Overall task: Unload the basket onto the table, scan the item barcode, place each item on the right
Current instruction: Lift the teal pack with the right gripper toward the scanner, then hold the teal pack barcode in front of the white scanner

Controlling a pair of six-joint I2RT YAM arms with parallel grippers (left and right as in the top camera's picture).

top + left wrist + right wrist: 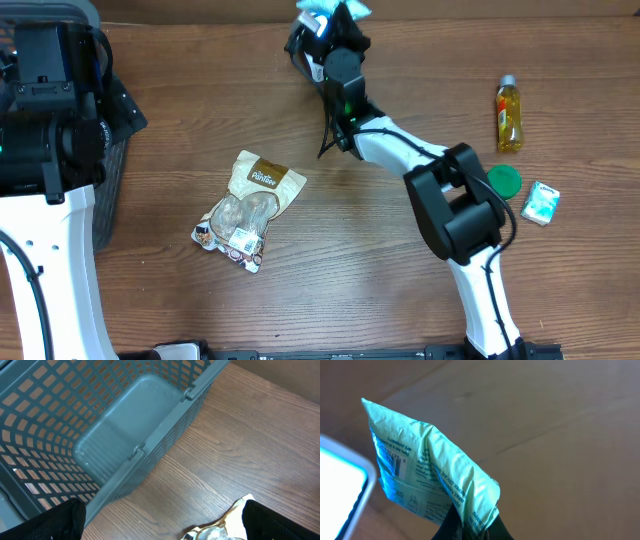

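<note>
Packet (430,475), gripped in the clenched right pincer (470,527) at the far edge, faces its barcode (396,464) toward the glowing panel (340,490) just beside it (left pincer (165,522) released, well apart).

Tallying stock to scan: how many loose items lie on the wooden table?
4: brown snack pouch mid-table; yellow plastic bottle, round green lid and teal-and-white packet at the right. The grey mesh basket may hide more.
</note>
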